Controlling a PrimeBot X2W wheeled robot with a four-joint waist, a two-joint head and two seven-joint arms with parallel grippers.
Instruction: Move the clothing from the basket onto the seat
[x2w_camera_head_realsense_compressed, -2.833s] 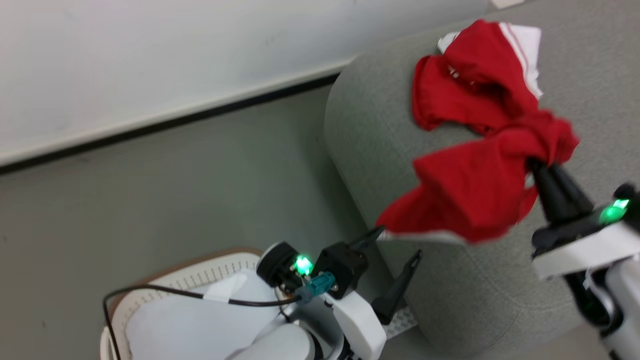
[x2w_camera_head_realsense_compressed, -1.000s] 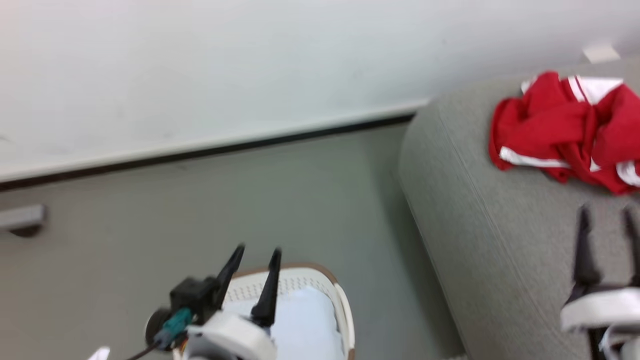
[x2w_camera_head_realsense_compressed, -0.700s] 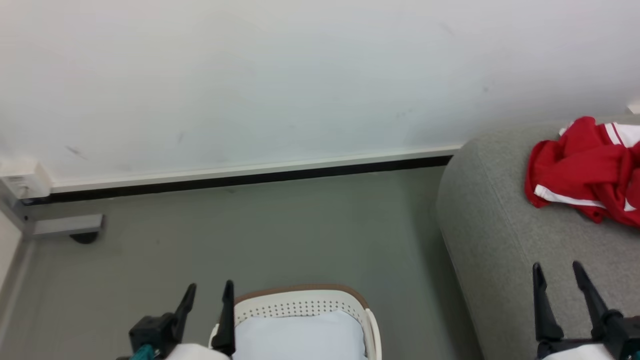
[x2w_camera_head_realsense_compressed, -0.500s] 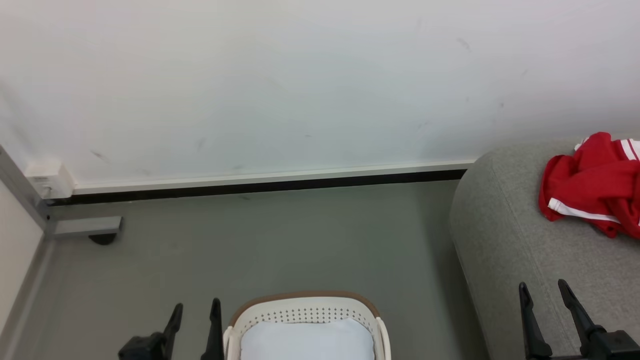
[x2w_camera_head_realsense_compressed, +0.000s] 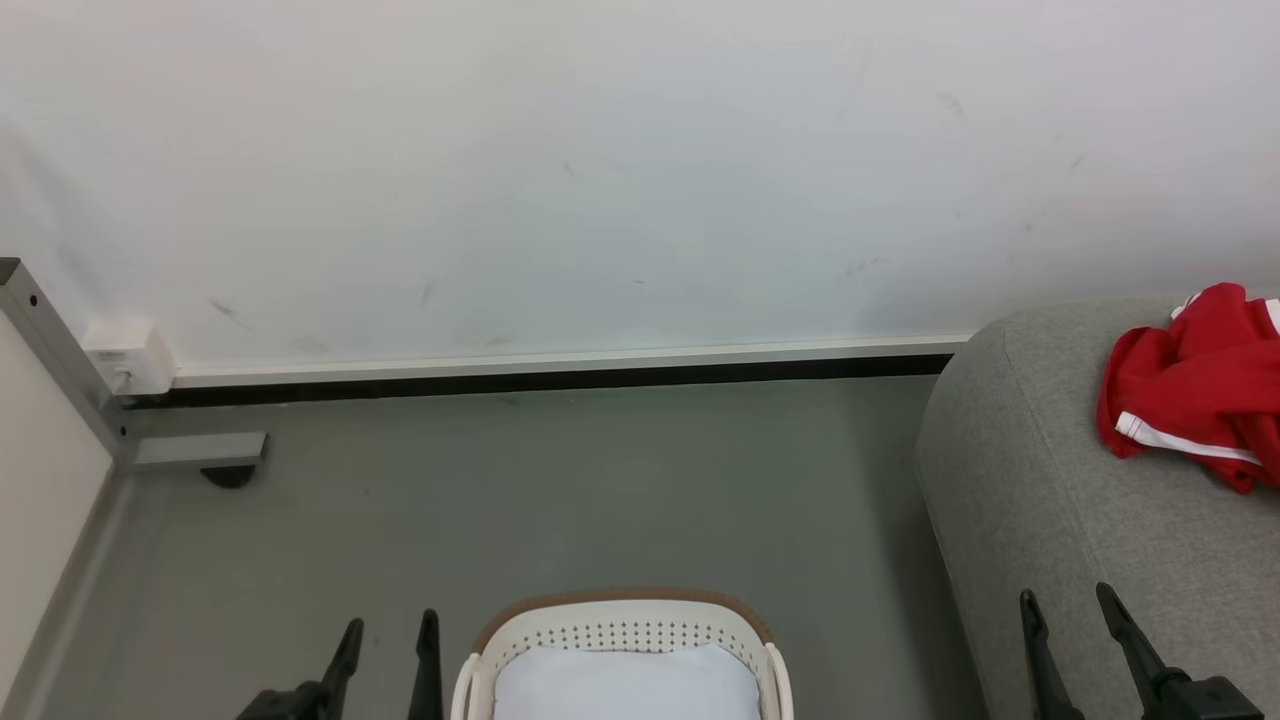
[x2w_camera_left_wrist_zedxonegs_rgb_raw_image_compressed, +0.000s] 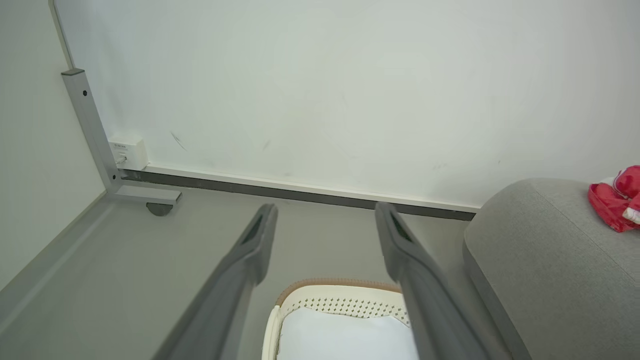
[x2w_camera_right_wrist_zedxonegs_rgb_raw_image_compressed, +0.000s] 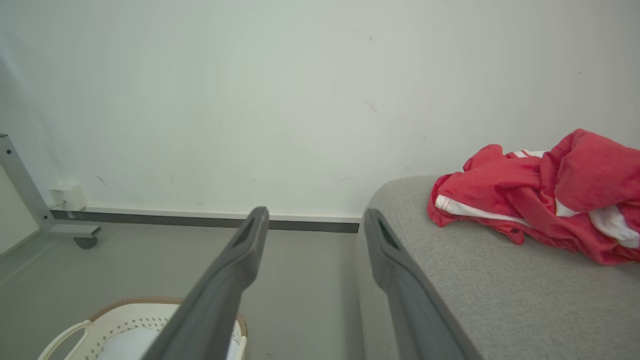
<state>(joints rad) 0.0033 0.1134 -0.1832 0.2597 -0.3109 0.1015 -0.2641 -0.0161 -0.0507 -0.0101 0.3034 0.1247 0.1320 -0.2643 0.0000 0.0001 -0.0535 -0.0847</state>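
Note:
The red clothing (x2w_camera_head_realsense_compressed: 1195, 385) with white stripe trim lies bunched on the grey seat (x2w_camera_head_realsense_compressed: 1080, 500) at the right edge; the right wrist view shows the clothing (x2w_camera_right_wrist_zedxonegs_rgb_raw_image_compressed: 540, 195) on the seat (x2w_camera_right_wrist_zedxonegs_rgb_raw_image_compressed: 500, 280). The cream basket (x2w_camera_head_realsense_compressed: 625, 625) stands on the floor at bottom centre, with a pale blue-white pad (x2w_camera_head_realsense_compressed: 628, 685) inside and no red cloth visible in it. My left gripper (x2w_camera_head_realsense_compressed: 390, 630) is open just left of the basket. My right gripper (x2w_camera_head_realsense_compressed: 1068, 600) is open over the seat's near end. Nothing is between either pair of fingers.
A white wall with a dark skirting strip (x2w_camera_head_realsense_compressed: 540, 375) runs behind the grey floor (x2w_camera_head_realsense_compressed: 560, 490). At the left, a grey metal frame leg on a castor (x2w_camera_head_realsense_compressed: 190, 455) and a small white wall box (x2w_camera_head_realsense_compressed: 130, 360) stand by a side panel.
The right gripper let the red garment go onto the seat and pulled back open. The head camera swung left and up, and both grippers sank to the picture's bottom edge.

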